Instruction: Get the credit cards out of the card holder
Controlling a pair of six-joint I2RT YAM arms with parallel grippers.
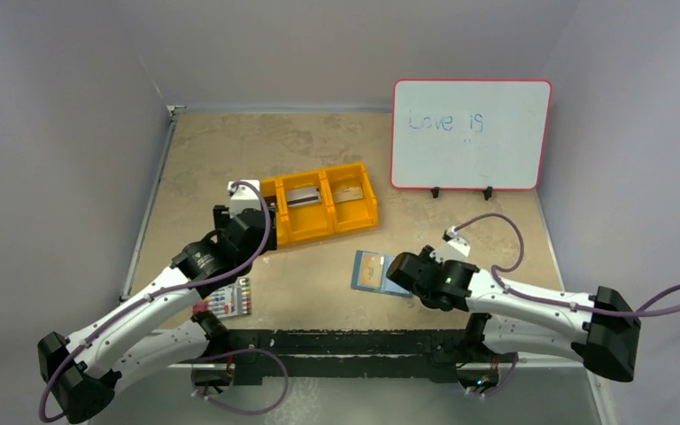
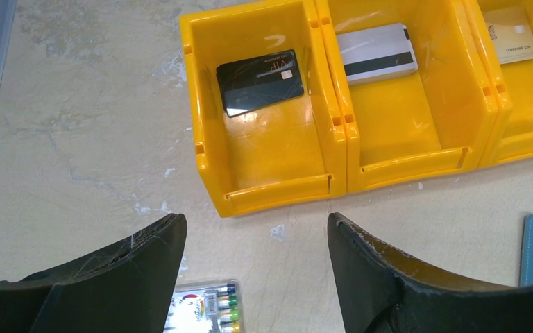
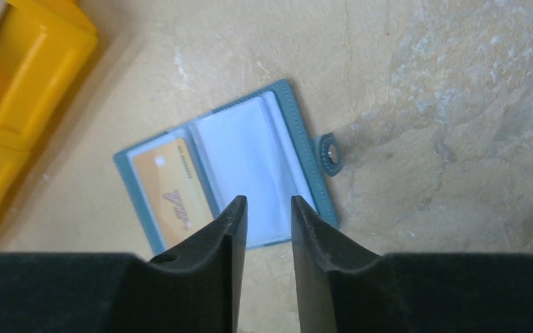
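Observation:
The teal card holder (image 3: pixel 250 149) lies open on the table, snap tab to the right. A tan credit card (image 3: pixel 166 191) sits in its left pocket; the right pocket looks empty. My right gripper (image 3: pixel 267 202) hovers over the holder's near edge, jaws a little apart with nothing between them. More credit cards lie in the orange bin (image 2: pixel 277 191), one colour per compartment: black (image 2: pixel 261 81), silver (image 2: pixel 376 53) and tan (image 2: pixel 510 35). My left gripper (image 2: pixel 253 222) is open and empty over the table just in front of the bin. In the top view the holder (image 1: pixel 370 269) is at the right gripper's (image 1: pixel 398 270) tip.
A pack of coloured markers (image 2: pixel 205 309) lies under the left wrist, also visible at the table's near left (image 1: pixel 227 299). A whiteboard (image 1: pixel 469 133) stands at the back right. The bin (image 1: pixel 319 205) sits mid-table. Walls close in the left and back.

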